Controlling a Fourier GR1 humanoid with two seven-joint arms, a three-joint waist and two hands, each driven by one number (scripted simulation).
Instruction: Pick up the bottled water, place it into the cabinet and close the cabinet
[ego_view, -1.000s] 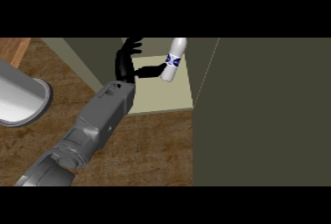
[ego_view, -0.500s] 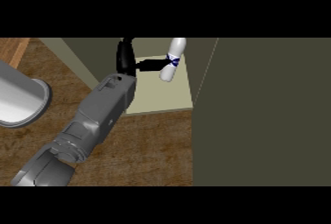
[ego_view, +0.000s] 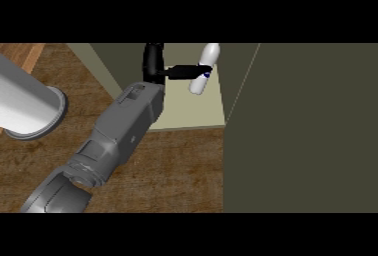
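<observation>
We see one arm only: the left forearm, grey, comes in from the lower left edge and runs up and to the right. The wrist is roughly in line with the forearm. The left hand points up at its far end, with only its thumb turned out sideways to the right, across the middle of the bottled water.

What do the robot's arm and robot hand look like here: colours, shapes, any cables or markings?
Only one arm shows, at the view's left. Its forearm is grey, built of boxy, flat-faced segments, with a rounder housing towards the lower edge. The robot hand is plain black, with slim fingers and a thumb. No cables, markings or sleeves are visible.
</observation>
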